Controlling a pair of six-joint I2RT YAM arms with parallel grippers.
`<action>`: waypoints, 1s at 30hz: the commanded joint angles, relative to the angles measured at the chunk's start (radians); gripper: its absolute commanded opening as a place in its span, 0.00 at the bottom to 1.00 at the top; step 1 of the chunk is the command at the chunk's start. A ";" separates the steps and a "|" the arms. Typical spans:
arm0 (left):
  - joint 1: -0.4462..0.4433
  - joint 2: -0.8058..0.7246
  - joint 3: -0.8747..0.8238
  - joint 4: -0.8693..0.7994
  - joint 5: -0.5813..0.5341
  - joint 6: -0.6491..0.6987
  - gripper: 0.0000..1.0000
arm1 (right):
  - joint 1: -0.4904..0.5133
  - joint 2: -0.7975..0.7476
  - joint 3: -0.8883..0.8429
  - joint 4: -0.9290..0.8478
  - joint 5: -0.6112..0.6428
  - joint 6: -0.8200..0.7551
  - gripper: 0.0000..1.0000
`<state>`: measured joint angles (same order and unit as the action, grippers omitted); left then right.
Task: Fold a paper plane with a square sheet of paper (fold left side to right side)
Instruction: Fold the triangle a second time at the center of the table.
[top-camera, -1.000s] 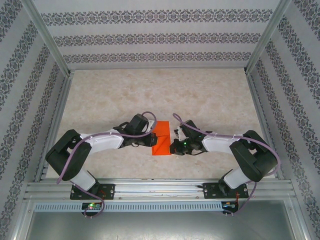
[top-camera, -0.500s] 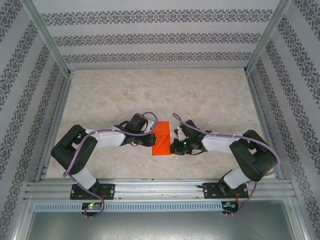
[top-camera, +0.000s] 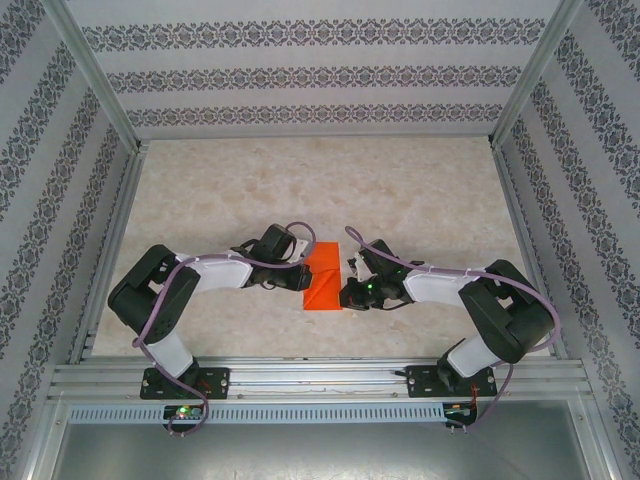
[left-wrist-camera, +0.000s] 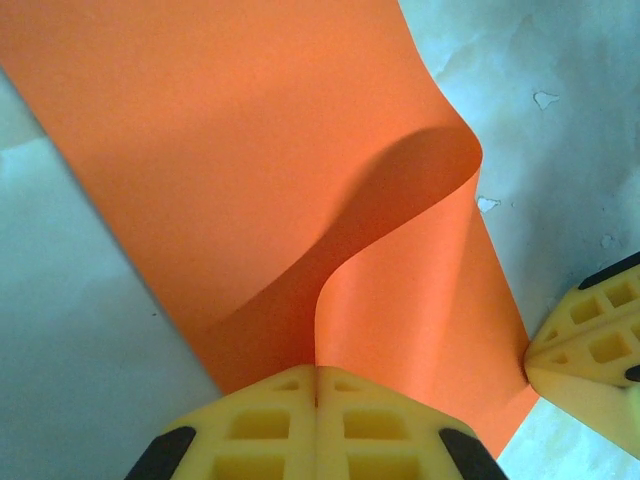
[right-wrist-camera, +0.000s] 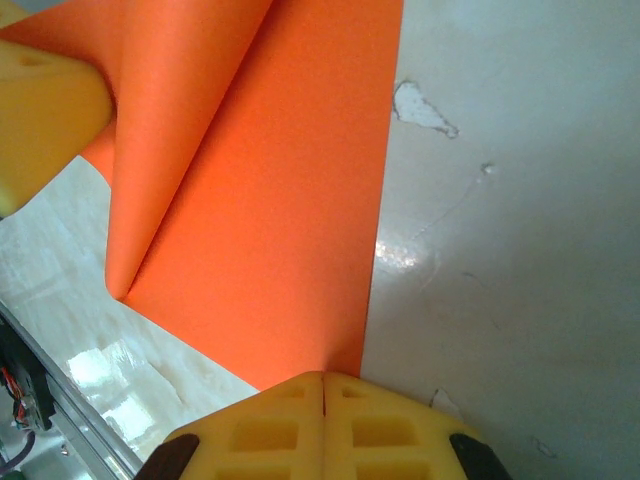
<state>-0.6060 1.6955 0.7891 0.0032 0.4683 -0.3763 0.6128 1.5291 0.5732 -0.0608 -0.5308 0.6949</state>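
Left gripper (left-wrist-camera: 316, 375) pinched shut on lifted edge of square sheet of paper (left-wrist-camera: 230, 140); right gripper (right-wrist-camera: 322, 385) closed, pinning a corner. Thin, floppy, likely slippy: grip edges

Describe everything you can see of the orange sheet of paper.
The square sheet of paper is thin, plain and bright orange-red. It lies on the pale marbled table between the two arms. One side is lifted and curls over the flat part in a soft, uncreased loop, its edge pinched in the shut left tool. The shut right tool rests its tips on a corner of the flat part.
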 joint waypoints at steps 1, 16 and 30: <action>0.015 0.017 0.027 -0.006 0.018 0.029 0.00 | -0.001 0.026 -0.015 -0.073 0.048 -0.028 0.00; 0.015 0.035 0.015 0.013 0.059 0.031 0.00 | -0.005 0.028 -0.015 -0.073 0.048 -0.028 0.00; 0.016 0.033 0.005 0.011 0.003 0.034 0.00 | -0.004 0.031 -0.012 -0.076 0.045 -0.028 0.00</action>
<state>-0.6056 1.7142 0.7937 0.0051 0.4881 -0.3691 0.6125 1.5291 0.5732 -0.0616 -0.5312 0.6807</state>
